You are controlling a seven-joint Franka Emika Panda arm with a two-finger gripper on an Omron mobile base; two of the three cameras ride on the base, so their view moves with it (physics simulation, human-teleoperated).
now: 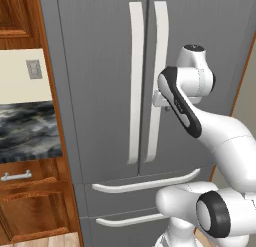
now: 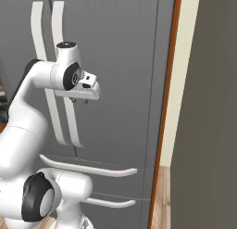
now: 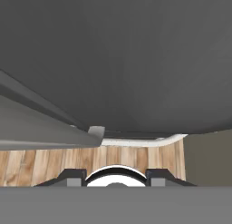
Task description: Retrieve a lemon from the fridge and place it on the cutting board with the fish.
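Note:
The grey fridge (image 1: pixel 100 66) stands closed, its two long white door handles (image 1: pixel 135 81) side by side. My gripper (image 2: pixel 79 101) hovers at mid-height just in front of the right door, beside the right handle (image 2: pixel 65 107), with its fingers pointing down. In the hand view the gripper (image 3: pixel 115 180) looks down along the grey door (image 3: pixel 118 60) to the floor; it is open and I see no fridge handle or fruit between its tips. The lemon is hidden behind the doors. The cutting board and the fish are out of view.
Two lower drawers with curved white handles (image 1: pixel 145 183) lie under the doors. Left of the fridge are a dark marble counter (image 1: pixel 25 133) and wooden cabinets (image 1: pixel 30 206). A wood trim strip (image 2: pixel 167 84) and a wall (image 2: pixel 208 107) close in on the right. Wooden floor (image 3: pixel 45 166) lies below.

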